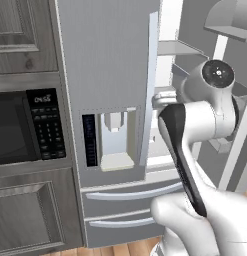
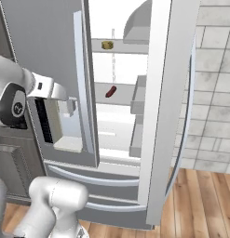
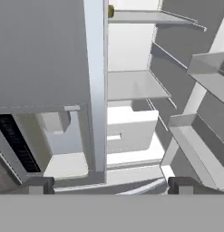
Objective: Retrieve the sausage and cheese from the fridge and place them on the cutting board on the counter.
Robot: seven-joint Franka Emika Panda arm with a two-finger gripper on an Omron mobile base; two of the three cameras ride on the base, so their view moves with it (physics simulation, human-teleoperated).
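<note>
On fridge (image 2: 51, 42) shelf, red-brown sausage (image 2: 111, 91)

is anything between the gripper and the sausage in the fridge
Yes, partly. The open gripper sits in front of the closed left door, level with its dispenser. The door's right edge and handle stand between it and the sausage on the middle shelf. The right door is swung open, so the opening itself looks clear.

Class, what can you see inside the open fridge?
Cheese on the upper shelf, sausage on the shelf below. The fridge's closed left door hides that side.
</note>
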